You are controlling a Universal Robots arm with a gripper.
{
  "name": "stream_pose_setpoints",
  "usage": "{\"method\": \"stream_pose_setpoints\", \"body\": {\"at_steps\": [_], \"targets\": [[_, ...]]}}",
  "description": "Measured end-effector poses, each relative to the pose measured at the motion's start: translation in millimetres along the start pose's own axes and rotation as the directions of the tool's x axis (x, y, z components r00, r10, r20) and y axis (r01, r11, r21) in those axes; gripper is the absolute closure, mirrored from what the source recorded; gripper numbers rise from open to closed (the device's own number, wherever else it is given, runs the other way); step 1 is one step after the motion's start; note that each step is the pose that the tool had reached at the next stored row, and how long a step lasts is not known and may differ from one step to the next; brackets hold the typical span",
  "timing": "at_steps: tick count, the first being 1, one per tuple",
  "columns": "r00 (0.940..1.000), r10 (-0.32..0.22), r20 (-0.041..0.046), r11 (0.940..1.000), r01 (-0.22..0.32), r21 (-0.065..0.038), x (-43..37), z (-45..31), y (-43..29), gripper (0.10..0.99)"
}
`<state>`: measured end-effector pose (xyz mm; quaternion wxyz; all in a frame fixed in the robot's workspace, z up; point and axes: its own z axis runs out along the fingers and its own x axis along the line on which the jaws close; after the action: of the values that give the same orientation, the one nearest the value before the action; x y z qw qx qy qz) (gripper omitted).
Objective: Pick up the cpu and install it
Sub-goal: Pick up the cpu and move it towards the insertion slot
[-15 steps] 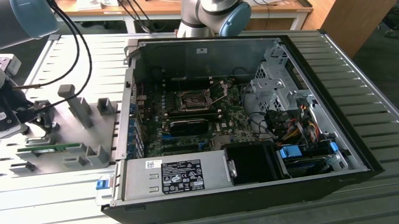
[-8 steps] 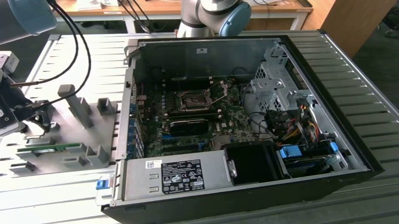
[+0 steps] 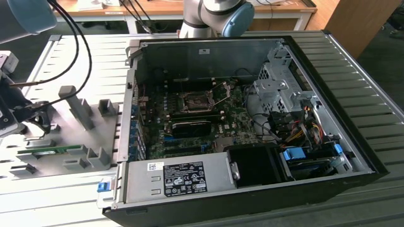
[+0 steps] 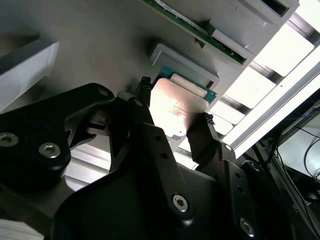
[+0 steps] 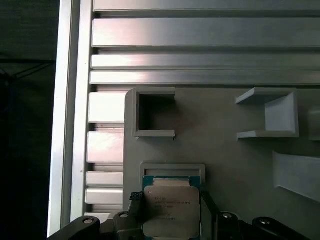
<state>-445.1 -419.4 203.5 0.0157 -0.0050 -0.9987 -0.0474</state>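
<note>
Ribbed aluminium forms the worktop (image 3: 360, 90), and on it lies an open black computer case (image 3: 303, 198) with its motherboard exposed; the black socket (image 3: 197, 100) with its metal frame sits near the middle of the board, and a grey power supply (image 3: 183, 177) fills the case's near corner. Just beside the case, on the exterior view's left, a flat grey fixture plate (image 3: 69, 137) carries several grey holders, and a long green memory stick (image 3: 50, 150) lies in one of them. The arm's base (image 3: 215, 16) rises behind the case. In both wrist views the black hand (image 5: 171, 202) is down over the plate at the cpu (image 5: 172, 212), which rests flat, silver top up, with one green edge in a shallow grey frame (image 5: 172, 169). The hand is mostly open: its two black fingers (image 5: 136, 202) lie against opposite edges of the chip, one on each side. A square grey pocket (image 5: 131, 115) and a U-shaped bracket (image 5: 280, 115) stand on the plate nearby, apart from the chip.
</note>
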Motion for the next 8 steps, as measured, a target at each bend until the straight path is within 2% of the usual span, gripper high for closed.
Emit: {"method": "stream_pose_setpoints", "body": {"at_steps": [8], "targets": [[1.0000, 0.000, 0.0002, 1.0000, 0.000, 0.000, 0.2, -5.1, 0.5, 0.545]]}}
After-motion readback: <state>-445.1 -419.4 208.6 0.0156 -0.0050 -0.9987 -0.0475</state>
